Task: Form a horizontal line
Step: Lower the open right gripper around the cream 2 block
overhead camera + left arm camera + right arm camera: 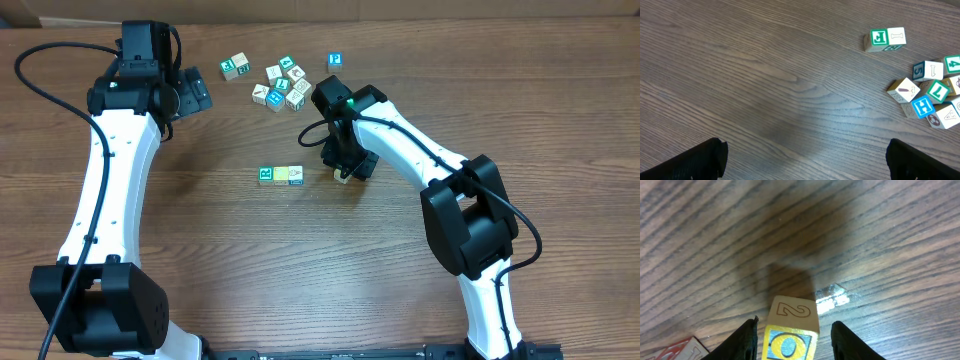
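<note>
Right of the short row (281, 175) on the table (200, 230), the right gripper (794, 326) straddles a "2" cube (792, 311). The cube's lower half is cut off, so whether the jaws pinch it or merely flank it, I cannot tell. Left gripper (805, 156) jaws gape wide, empty — only their tips show.

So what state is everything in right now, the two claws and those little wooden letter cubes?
Left gripper: wide open, empty.
Right gripper: open, gripping nothing.
Short row of wooden cubes: flat, side by side.
Pale wooden cube marked 2: upright between the right gripper's fingers, gaps both sides, apart from the row.
Loose pile of wooden cubes: jumbled.
</note>
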